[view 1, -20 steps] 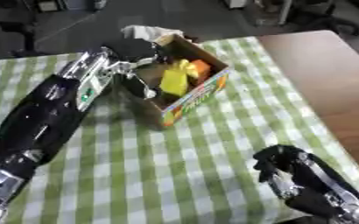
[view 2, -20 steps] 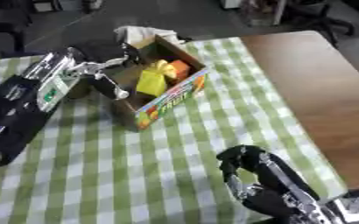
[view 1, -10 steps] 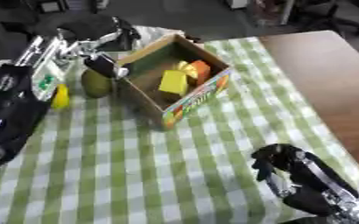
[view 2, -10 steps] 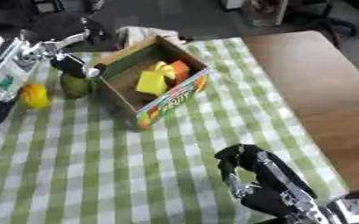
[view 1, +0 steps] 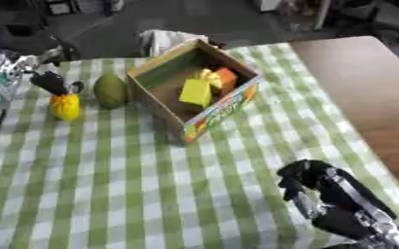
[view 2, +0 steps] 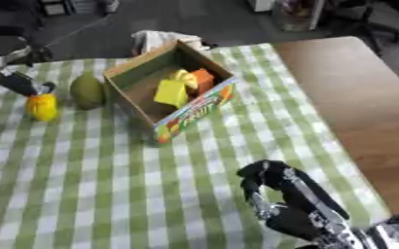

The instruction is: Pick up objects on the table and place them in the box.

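Fingers of the left hand point(view 1: 48, 81) at the frame's left edge touch the yellow object point(view 1: 65, 107); whether they grip it is unclear. Just right stands a green fruit point(view 1: 111, 90), then the box point(view 1: 205, 118) holding yellow and orange pieces. Right hand point(view 1: 318, 187) rests curled, empty, lower right; open checked cloth point(view 1: 126, 185) fills the middle. Box print reads "FRUIT".

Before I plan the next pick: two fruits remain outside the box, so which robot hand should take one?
The left robot hand: it sits beside the yellow fruit and green fruit. The right robot hand rests at the near right, past the box.
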Motion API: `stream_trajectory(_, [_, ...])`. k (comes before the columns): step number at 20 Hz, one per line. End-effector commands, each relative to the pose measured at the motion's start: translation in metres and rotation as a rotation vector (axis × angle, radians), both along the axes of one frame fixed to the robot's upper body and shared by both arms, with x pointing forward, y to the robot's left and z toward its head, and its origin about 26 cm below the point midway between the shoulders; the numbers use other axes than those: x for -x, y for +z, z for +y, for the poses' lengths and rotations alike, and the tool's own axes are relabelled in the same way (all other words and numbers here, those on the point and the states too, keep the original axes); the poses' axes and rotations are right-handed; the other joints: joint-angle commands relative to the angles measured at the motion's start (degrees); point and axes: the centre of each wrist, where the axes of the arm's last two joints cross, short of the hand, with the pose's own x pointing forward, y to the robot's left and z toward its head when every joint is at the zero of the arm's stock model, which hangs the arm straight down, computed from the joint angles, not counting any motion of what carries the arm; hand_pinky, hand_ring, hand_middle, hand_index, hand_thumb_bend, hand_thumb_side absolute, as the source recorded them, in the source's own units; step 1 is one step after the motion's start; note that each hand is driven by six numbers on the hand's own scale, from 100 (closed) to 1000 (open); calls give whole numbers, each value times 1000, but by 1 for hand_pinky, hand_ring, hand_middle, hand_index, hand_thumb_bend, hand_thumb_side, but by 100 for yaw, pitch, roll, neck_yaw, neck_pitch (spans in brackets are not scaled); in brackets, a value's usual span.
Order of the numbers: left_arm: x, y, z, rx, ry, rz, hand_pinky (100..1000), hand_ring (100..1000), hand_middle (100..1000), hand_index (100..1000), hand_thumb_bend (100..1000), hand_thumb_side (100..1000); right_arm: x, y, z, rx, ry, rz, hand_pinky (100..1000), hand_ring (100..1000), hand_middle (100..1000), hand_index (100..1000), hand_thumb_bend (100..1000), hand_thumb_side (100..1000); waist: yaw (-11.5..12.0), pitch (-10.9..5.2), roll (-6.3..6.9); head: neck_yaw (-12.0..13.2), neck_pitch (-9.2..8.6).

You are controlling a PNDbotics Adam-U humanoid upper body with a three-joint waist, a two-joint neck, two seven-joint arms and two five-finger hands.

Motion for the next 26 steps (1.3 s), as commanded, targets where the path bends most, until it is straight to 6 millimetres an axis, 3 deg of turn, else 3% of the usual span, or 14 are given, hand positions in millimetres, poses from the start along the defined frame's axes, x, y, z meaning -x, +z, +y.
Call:
stream_trajectory(1, [-3,0,15,-19,66,-12,710,670,725,867,346,314,0,5,-3,10,-6,-20,692,465,521,688,100,345,-15,-52,-14,-10,26])
stream_trajectory(6, [-5,-20,26,-38,125,-8,705,664,722,866,359,317,0,5,-3,8,-3,-19,692,466,521,688,100,347,-8,-42,-21,-5,26])
stream_trajectory(16, [-4,-51,28,-67,155,15,663,613,682,838,379,324,0,5,-2,6,1,-21,692,465,521,688,100,348,-12,-25,-37,-4,26])
stream_trajectory(21, [-4,-51,26,-82,142,-55,586,495,507,710,304,267,0,5,-2,6,-1,-22,691,465,521,688,100,348,-12,-22,-46,1,26])
stream_trajectory(23, [-4,-45,27,-91,131,-101,534,418,406,622,257,235,0,5,-2,6,-2,-21,691,465,521,688,100,348,-9,-23,-41,3,26])
stream_trajectory(26, [-3,-30,26,-82,105,-193,493,362,332,559,183,207,0,5,-2,7,-4,-21,691,465,521,688,100,348,-2,-27,-31,-8,26])
